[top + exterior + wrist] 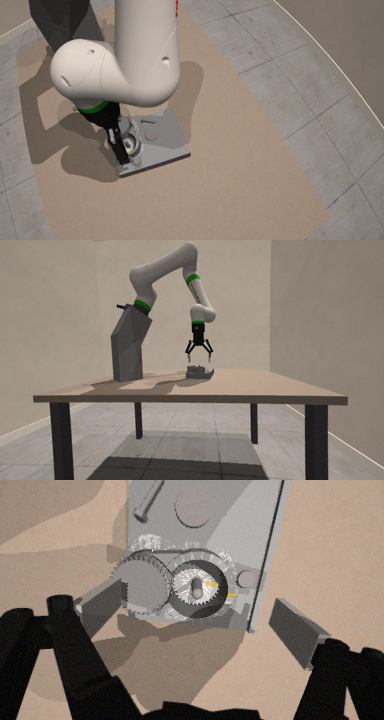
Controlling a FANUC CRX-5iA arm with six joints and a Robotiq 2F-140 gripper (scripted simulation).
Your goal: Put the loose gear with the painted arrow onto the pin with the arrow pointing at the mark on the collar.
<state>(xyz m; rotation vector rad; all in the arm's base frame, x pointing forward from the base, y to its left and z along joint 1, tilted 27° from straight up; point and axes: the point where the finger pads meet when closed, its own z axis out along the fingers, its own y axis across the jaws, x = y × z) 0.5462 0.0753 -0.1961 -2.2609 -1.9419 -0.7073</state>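
Observation:
The loose gear [182,588] [130,148] lies low around the pin [197,588] [126,143], inside the dark collar [223,578] [137,147]. The pin's rounded end stands above it. Its yellow arrow [212,584] points right in the wrist view, roughly toward the yellow mark [231,595] on the collar; a small angle between them cannot be ruled out. The timing case [240,535] [172,144] [198,376] rests on the table. My gripper [197,601] [199,361] is open and empty, its fingers wide apart above the case.
A second toothed gear [142,587] [124,124] sits beside the collar on the case. A bolt [149,501] [148,121], a large round disc [193,507] [151,135] and a small round boss [245,579] [136,161] are also on the case.

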